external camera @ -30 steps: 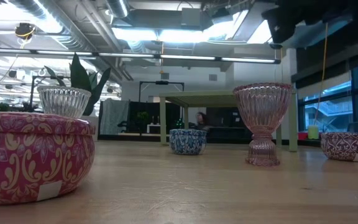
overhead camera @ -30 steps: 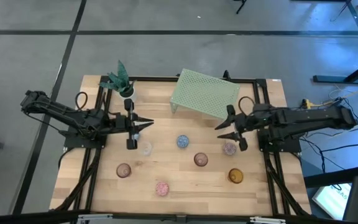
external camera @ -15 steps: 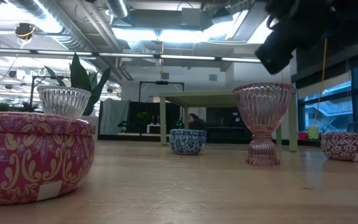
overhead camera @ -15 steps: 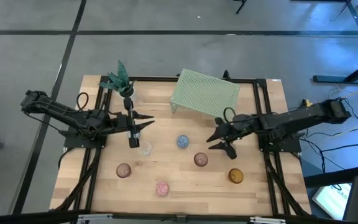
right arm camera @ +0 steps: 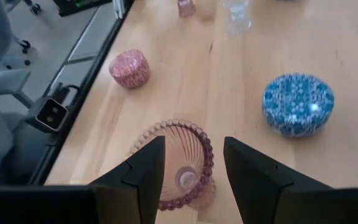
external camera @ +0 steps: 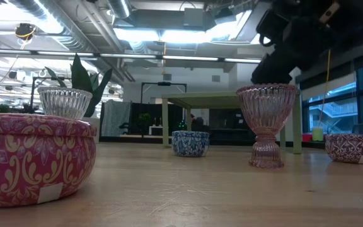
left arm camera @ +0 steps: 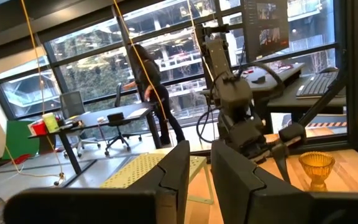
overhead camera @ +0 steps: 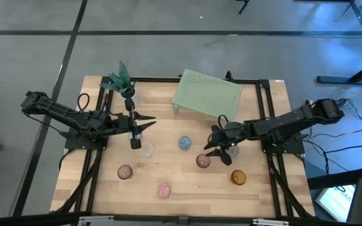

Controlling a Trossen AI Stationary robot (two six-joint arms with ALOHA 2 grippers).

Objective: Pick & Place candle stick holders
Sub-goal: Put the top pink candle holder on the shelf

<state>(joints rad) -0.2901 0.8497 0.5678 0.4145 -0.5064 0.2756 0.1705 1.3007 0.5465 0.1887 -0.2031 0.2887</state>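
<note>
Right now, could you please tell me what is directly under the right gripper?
The pink ribbed glass cup stands under the open right gripper, on bare table; its foot is visible.

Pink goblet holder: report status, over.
Right tool open, poised above the pink goblet holder, not gripping. Left tool idle above the clear holder. Blue holder nearby, not blocking.

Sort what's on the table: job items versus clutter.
Job: blue holder, clear holder, pink goblet, purple holder, amber holder, pink tin, brownish holder; probably green rack.
Clutter: potted plant.
</note>
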